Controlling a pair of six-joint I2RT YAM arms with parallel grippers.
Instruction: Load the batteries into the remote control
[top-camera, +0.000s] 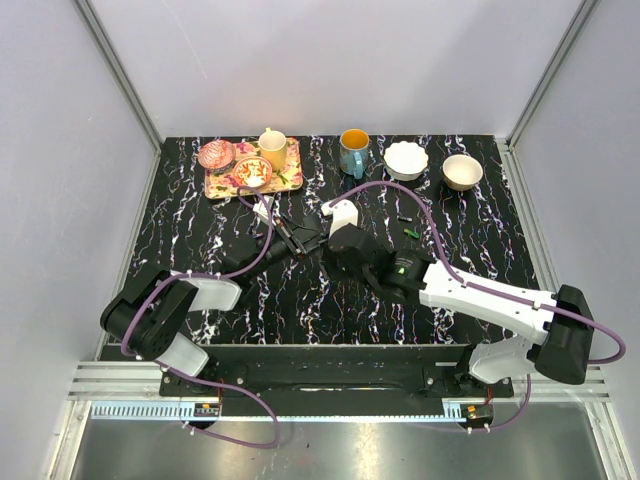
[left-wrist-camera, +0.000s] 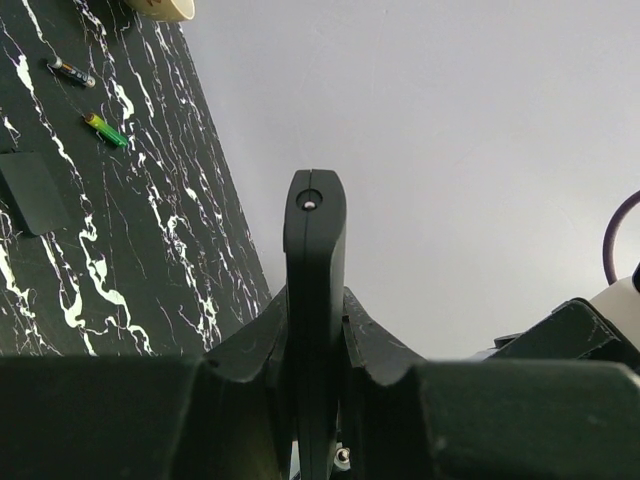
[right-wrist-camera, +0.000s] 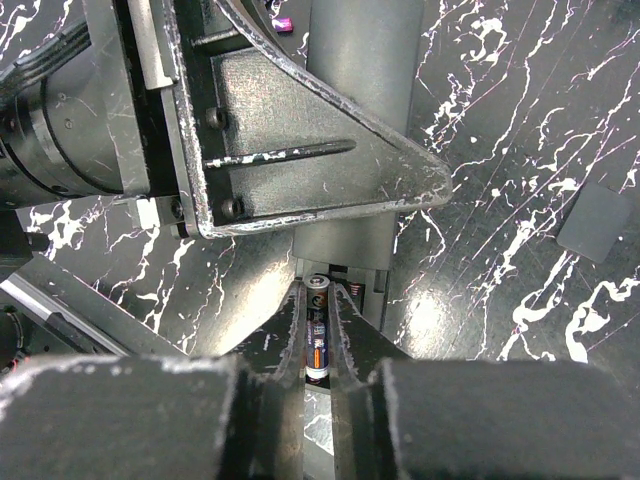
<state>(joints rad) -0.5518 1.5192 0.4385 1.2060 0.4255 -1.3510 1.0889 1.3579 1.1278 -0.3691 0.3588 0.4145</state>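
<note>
My left gripper (left-wrist-camera: 315, 312) is shut on the dark remote control (left-wrist-camera: 315, 240) and holds it on edge above the table; the pair shows mid-table in the top view (top-camera: 296, 238). My right gripper (right-wrist-camera: 318, 296) is shut on a battery (right-wrist-camera: 318, 345), whose tip is at the remote's open battery compartment (right-wrist-camera: 345, 285). In the top view the right gripper (top-camera: 332, 238) meets the remote from the right. Two loose batteries lie on the table, one dark (left-wrist-camera: 70, 70) and one green (left-wrist-camera: 105, 130). The black battery cover (right-wrist-camera: 595, 222) lies flat on the table.
At the back of the black marbled table stand a flowered tray (top-camera: 292, 181) with cups, a blue mug (top-camera: 353, 152) and two bowls (top-camera: 406, 159), (top-camera: 462, 171). The loose batteries (top-camera: 408, 226) lie right of the grippers. White walls enclose the table.
</note>
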